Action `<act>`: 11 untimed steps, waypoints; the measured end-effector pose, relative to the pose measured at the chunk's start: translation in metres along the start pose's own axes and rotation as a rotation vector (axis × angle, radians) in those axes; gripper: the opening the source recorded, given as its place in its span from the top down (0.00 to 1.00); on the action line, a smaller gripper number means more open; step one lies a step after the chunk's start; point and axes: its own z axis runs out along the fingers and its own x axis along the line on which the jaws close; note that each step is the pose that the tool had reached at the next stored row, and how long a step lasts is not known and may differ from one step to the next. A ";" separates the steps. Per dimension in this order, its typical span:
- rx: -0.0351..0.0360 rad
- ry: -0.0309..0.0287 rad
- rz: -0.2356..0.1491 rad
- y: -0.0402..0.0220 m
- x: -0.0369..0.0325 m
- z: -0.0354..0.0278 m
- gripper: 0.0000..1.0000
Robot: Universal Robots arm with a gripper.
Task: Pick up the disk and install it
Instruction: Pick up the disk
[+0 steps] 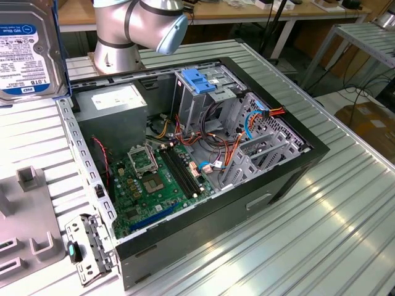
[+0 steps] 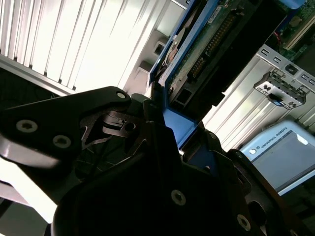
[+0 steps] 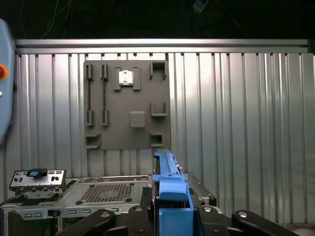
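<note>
Exterior view: one disk (image 1: 28, 46), one computer case (image 1: 185, 243), one robot arm (image 1: 133, 24), one ribbed metal table (image 1: 308, 246).
Disk, count: one, a silver drive with a white-and-blue label, framed by one blue carrier.
Disk, position: outside the computer case, off the corner where the power supply sits, toward the exterior view's left. It stands upright with the label face toward the camera.
Disk, wrist views: edge-on in the first wrist view (image 3: 170, 191), with the case's perforated panel beside it. In the second wrist view (image 2: 216, 39) the green circuit-board side shows.
Gripper: one, black, seen in both wrist views (image 3: 172, 209) (image 2: 172, 132).
Gripper state: jaws closed onto the blue carrier, one on each side. The disk is the one thing it holds.
Computer case: one, lying on its side on the table, side panel off, interior exposed.
Inside the case: one grey power supply (image 1: 114, 108), one metal drive cage (image 1: 197, 92) with a blue plastic top, one green motherboard (image 1: 148, 185).
Case end: one metal bracket (image 1: 92, 246) with a small blue latch stands at the case end nearest the camera.
Fixture plate: one grey plate (image 3: 127, 105) lies flat on the table just beside the case, on the bracket side.
Arm base: stands on the table behind the case, beyond the power supply.
</note>
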 end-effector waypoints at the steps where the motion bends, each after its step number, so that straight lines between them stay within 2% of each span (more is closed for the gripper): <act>1: 0.0000 0.0000 0.000 -0.0012 0.0000 0.0000 0.63; 11: 0.0000 0.0000 0.001 -0.0108 0.0007 -0.0002 0.63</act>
